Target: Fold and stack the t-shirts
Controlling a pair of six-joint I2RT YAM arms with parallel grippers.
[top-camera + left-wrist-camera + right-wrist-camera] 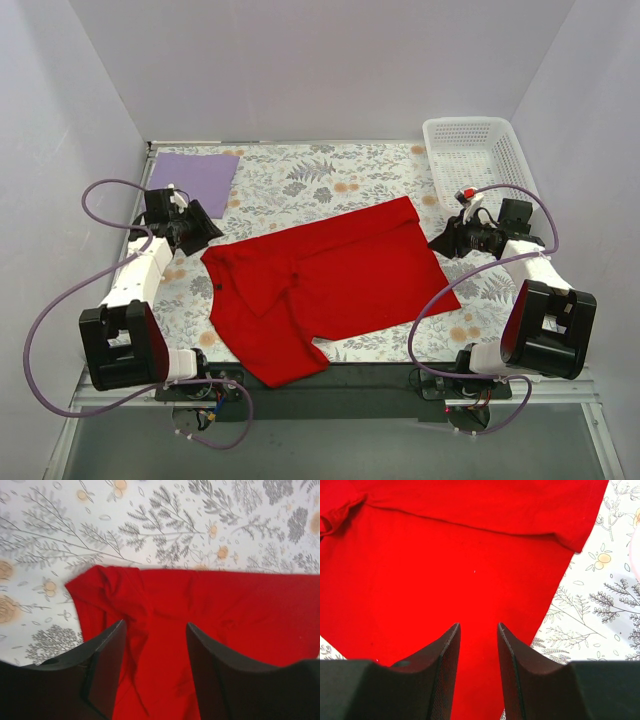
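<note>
The red t-shirt point(340, 275) lies spread on the bench point(300, 185). The left end effector point(212, 236) is at its left edge and the right end effector point(437, 243) at its right edge — both partly open, gripping nothing. The lavender t-shirt point(193, 182) lies well behind-left — floral bench shows between.

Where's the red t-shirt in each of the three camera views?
Top external: red t-shirt spread mid-picture on the floral tablecloth.
Left wrist: fills the lower right, behind the left gripper.
Right wrist: fills the upper left, behind the right gripper.
Shared landmark: the floral tablecloth bordering the shirt.
</note>
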